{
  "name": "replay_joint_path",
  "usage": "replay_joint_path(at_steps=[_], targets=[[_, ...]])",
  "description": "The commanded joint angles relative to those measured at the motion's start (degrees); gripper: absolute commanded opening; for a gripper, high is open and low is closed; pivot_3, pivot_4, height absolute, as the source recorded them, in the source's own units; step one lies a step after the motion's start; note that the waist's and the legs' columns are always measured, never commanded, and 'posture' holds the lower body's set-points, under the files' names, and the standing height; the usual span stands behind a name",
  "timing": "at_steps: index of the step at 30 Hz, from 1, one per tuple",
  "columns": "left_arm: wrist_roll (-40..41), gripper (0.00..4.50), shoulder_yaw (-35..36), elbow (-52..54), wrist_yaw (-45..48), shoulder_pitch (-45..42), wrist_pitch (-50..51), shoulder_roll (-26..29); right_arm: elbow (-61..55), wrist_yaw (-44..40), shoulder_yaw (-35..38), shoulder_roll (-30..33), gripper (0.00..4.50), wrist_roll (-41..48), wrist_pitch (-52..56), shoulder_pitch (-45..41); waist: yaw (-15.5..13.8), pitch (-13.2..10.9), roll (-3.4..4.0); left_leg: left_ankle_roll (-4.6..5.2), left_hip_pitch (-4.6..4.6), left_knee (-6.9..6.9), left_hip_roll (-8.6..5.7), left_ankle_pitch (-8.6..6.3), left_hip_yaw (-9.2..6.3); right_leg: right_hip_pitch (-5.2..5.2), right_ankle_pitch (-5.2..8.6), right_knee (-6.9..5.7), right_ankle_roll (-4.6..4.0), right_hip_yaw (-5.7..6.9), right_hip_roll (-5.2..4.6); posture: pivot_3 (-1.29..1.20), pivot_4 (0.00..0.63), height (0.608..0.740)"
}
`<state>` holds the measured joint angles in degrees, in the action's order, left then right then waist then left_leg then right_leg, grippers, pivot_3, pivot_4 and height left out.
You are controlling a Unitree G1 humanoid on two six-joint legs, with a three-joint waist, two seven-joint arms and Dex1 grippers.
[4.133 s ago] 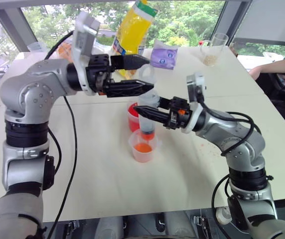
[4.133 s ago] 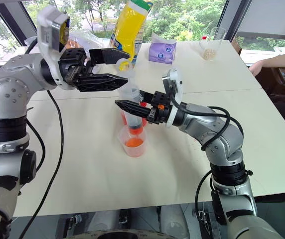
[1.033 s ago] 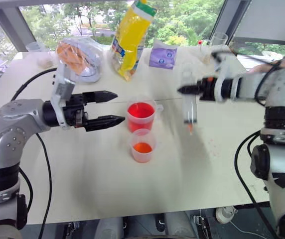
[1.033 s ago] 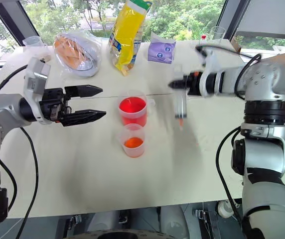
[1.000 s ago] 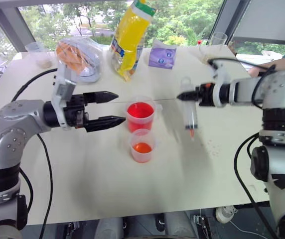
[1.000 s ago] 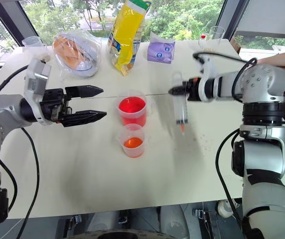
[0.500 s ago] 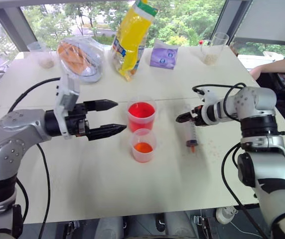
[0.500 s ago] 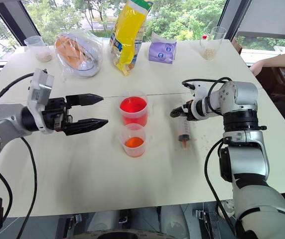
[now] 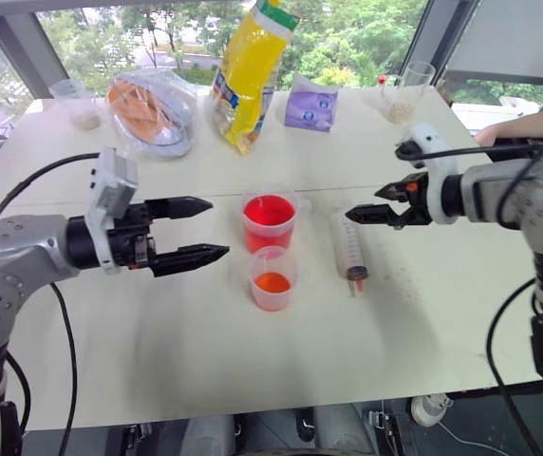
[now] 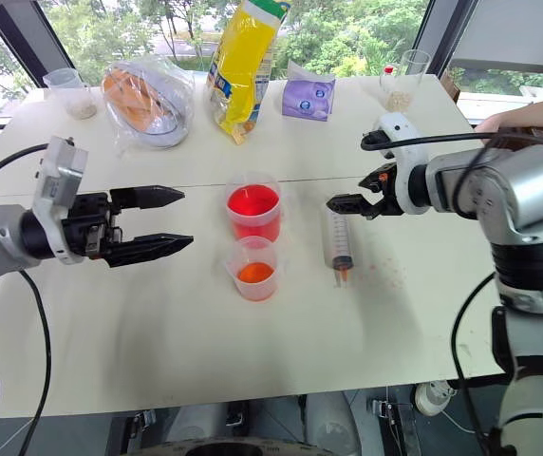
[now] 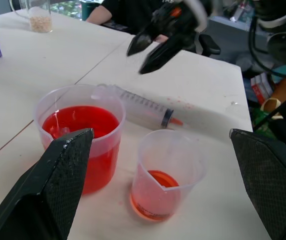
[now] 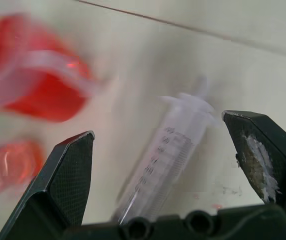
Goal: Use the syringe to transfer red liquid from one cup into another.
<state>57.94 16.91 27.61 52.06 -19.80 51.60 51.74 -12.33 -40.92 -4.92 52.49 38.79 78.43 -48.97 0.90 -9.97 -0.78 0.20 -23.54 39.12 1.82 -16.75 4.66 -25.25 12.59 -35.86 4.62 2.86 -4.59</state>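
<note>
The syringe lies flat on the white table, just right of the cups, its orange-red tip toward the table's front. The larger cup holds red liquid nearly to its brim. In front of it stands the shorter cup with orange-red liquid at its base. My right gripper hovers open above and right of the syringe, holding nothing. My left gripper is open too, level with the cups and to their left, fingers pointing at them.
At the back stand a yellow bag, a purple packet, a clear bag with orange contents and cups of beige grains. A person's arm rests at the far right. Red droplets dot the table by the syringe.
My right gripper has opened and let go of the syringe, which hung from it and now lies on the table. The right hand has drawn back and down. The left arm has moved left and down.
</note>
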Motion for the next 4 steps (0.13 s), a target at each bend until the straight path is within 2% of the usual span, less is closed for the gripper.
replay_joint_path(at_steps=[1, 4], targets=[[1.64, 4.5, 3.01, 1.83, 0.23, 0.81, 0.16, 2.03, -8.06, -9.01, 4.57, 5.15, 4.48, 3.16, -7.03, 2.52, -0.13, -0.01, 0.0, 0.0, 0.0, 0.0, 0.01, 0.0, 0.0, 0.0, 0.0, 0.0, 0.0, 0.0, 0.0, 0.0, 0.15, 0.74], [2.31, 4.5, 3.92, 1.84, 0.33, 1.61, 0.32, 2.99, -11.4, -14.2, 7.71, 8.56, 4.48, 5.32, -10.48, 5.82, -0.19, -0.01, 0.0, -0.01, 0.01, 0.0, 0.02, 0.01, -0.01, 0.01, 0.01, 0.0, -0.02, 0.0, -0.01, 0.0, 0.15, 0.74]])
